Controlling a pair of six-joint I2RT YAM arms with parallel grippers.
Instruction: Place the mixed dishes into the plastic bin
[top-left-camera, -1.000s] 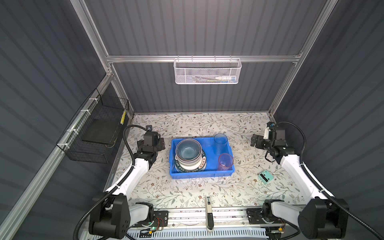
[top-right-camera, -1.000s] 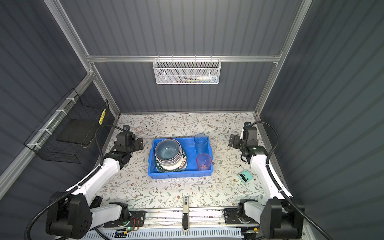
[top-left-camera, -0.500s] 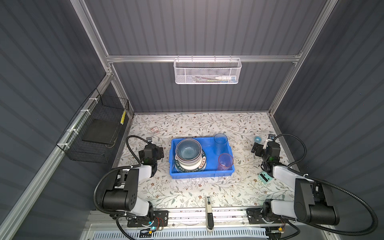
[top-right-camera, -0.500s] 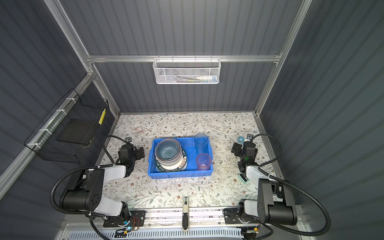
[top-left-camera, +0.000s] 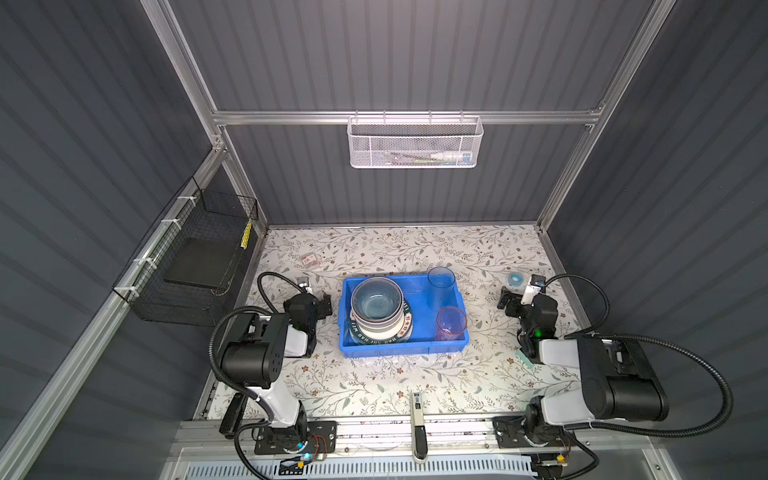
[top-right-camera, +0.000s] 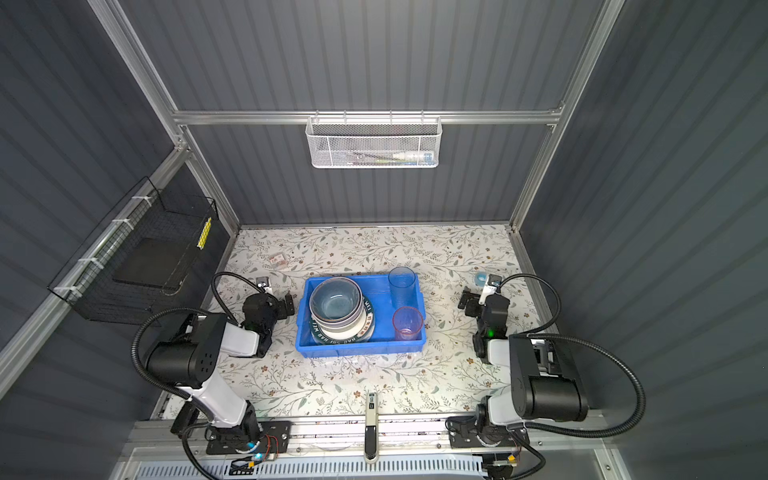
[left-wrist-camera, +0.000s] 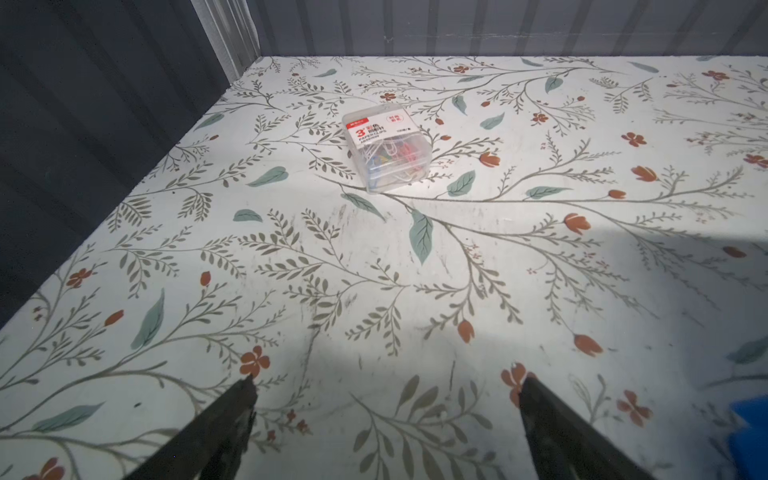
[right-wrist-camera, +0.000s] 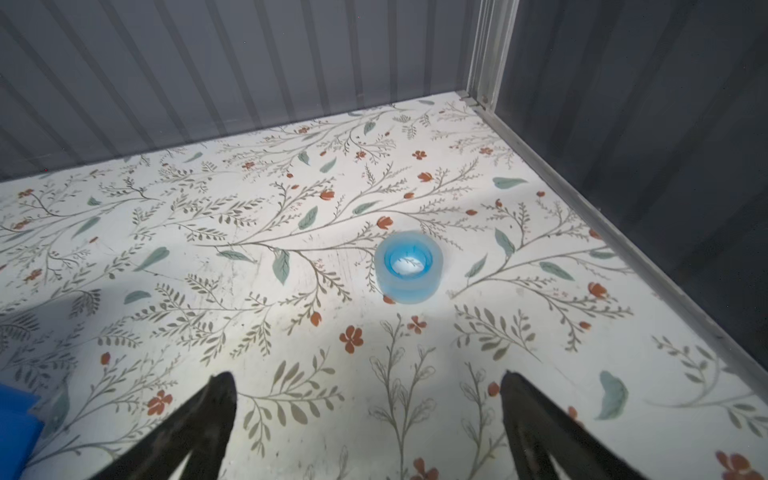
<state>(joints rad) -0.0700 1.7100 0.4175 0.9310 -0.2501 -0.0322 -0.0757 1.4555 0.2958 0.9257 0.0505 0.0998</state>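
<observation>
The blue plastic bin (top-left-camera: 403, 352) (top-right-camera: 357, 348) sits mid-table. Inside it at the left is a stack of mixed dishes: a grey-blue bowl (top-left-camera: 376, 303) (top-right-camera: 334, 303) on top of other bowls, over a plate with a green lettered rim (top-left-camera: 406, 329). A blue tumbler (top-left-camera: 441, 280) and a pink tumbler (top-left-camera: 451, 324) stand upright at the bin's right side. My left gripper (top-left-camera: 309, 297) (left-wrist-camera: 384, 378) is open and empty, low over the table left of the bin. My right gripper (top-left-camera: 521, 297) (right-wrist-camera: 365, 378) is open and empty to the bin's right.
A clear box of paper clips (left-wrist-camera: 386, 149) (top-left-camera: 309, 260) lies beyond the left gripper. A teal tape roll (right-wrist-camera: 409, 266) (top-left-camera: 515, 277) lies beyond the right one, near the right wall. A teal block (top-left-camera: 524, 358) peeks from under the right arm. A white mesh basket (top-left-camera: 415, 143) and a black wire basket (top-left-camera: 195, 266) hang on the walls.
Both arms have folded back toward the near edge, bringing the grippers lower and nearer on either side of the bin. Both stayed open. The dishes and bin have not moved.
</observation>
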